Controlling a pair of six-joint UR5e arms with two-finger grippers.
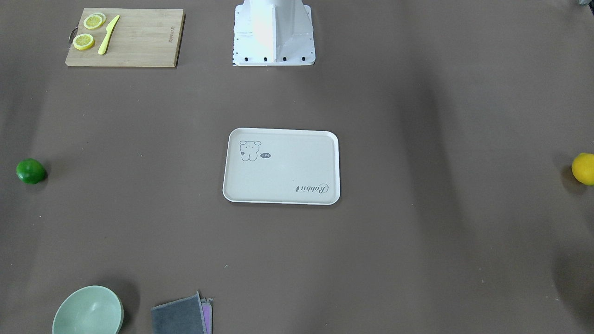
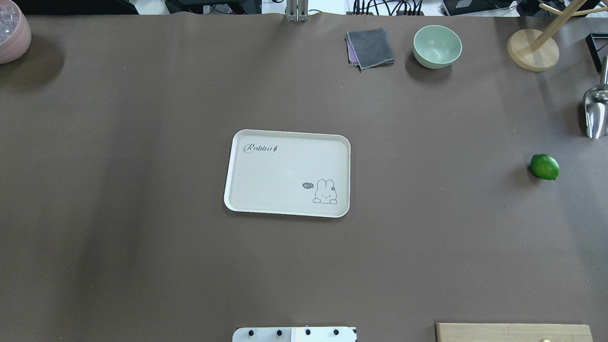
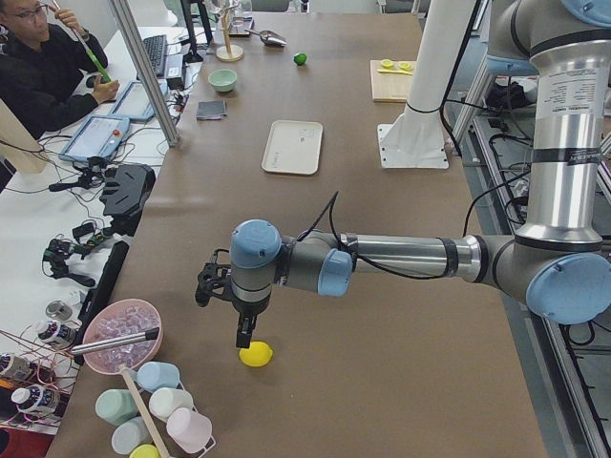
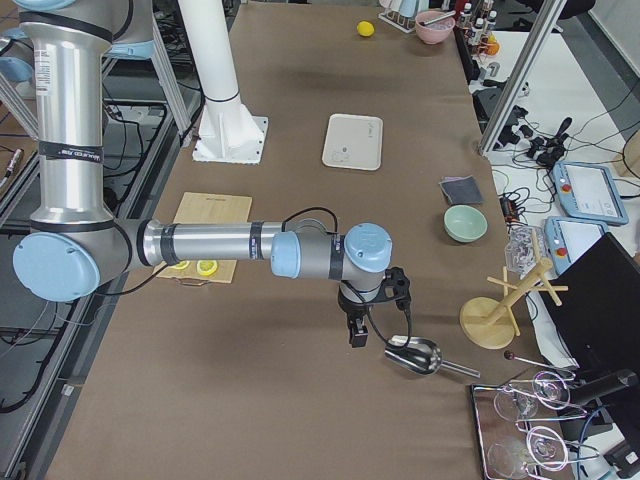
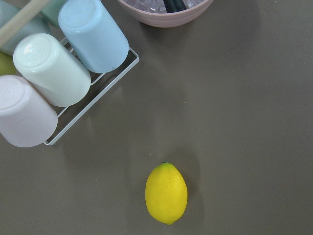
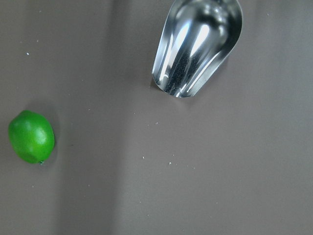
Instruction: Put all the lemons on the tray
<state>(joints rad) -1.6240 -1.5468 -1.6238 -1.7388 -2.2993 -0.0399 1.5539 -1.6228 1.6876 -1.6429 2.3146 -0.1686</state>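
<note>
The cream-white tray with the rabbit print lies bare at the table's middle. The yellow lemon lies on the table at the robot's far left, at the far right in the front-facing view. In the exterior left view my left gripper hangs just above it; I cannot tell whether it is open. The green lemon lies at the far right. My right gripper hangs above the table near it; I cannot tell its state. No fingers show in either wrist view.
A metal scoop lies near the green lemon. A rack of upturned cups and a pink bowl stand near the yellow lemon. A cutting board holds lemon slices and a knife. A green bowl and a grey cloth sit at the far edge.
</note>
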